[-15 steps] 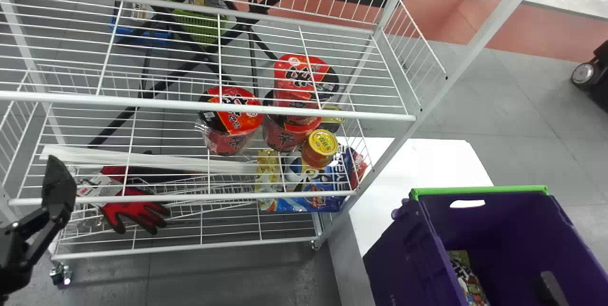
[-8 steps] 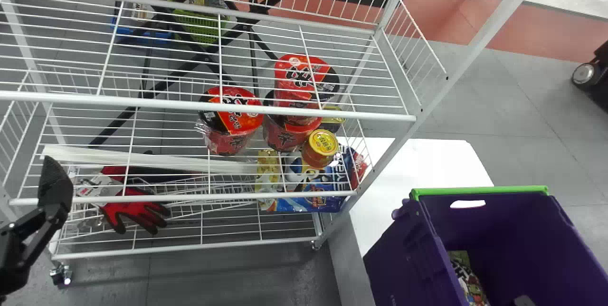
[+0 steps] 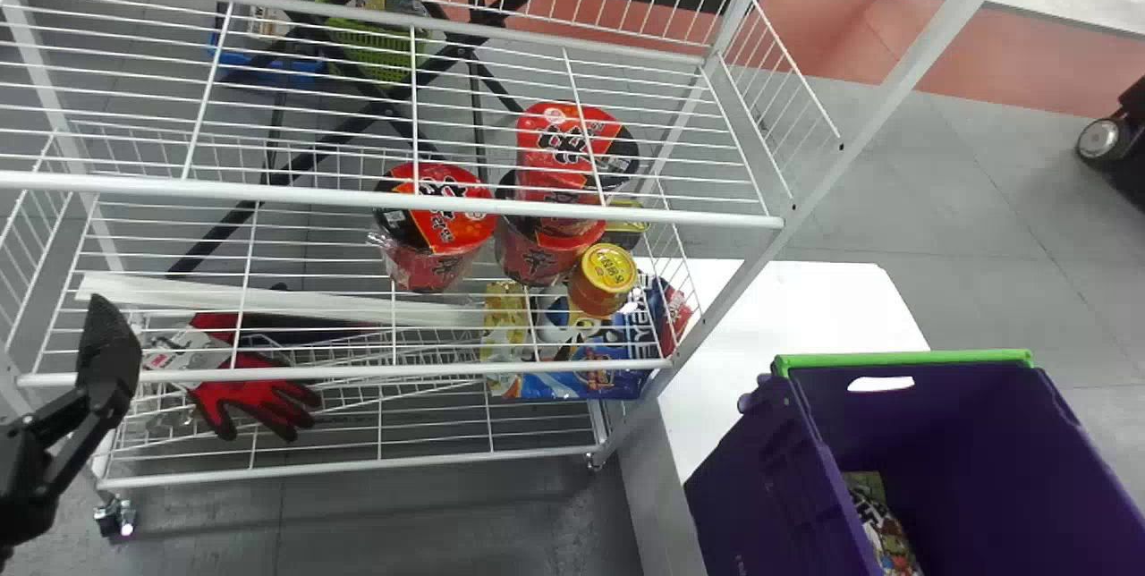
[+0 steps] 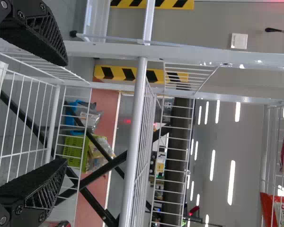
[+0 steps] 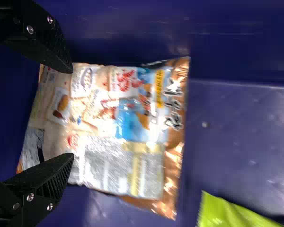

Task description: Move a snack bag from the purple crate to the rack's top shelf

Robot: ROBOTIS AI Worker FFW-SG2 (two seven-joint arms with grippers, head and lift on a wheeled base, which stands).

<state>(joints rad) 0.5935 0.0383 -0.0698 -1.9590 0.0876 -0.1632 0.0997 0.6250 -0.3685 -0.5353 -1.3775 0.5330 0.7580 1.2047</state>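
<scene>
The purple crate (image 3: 751,504) stands at the lower right of the head view, a patterned bag (image 3: 881,527) against its inner left side. In the right wrist view, a snack bag (image 5: 128,123) with a copper edge lies on the crate's floor, and my right gripper (image 5: 72,113) is open over one end of it, its fingers spread apart. My left gripper (image 3: 107,352) is parked at the left, before the rack; in the left wrist view that left gripper (image 4: 65,112) is open, nothing between its fingers. A higher wire shelf (image 4: 264,156) holds red packages at its edge.
The white rack (image 3: 394,205) carries red noodle cups (image 3: 436,227), a yellow-lidded can (image 3: 604,279), blue packs and red gloves (image 3: 255,397) lower down. A white surface (image 3: 805,299) lies beside the crate. A green package (image 5: 232,213) is near the snack bag.
The dark gripper part inside the crate at the head view's lower right has moved down, out past the bottom edge. My left gripper has shifted only slightly.
</scene>
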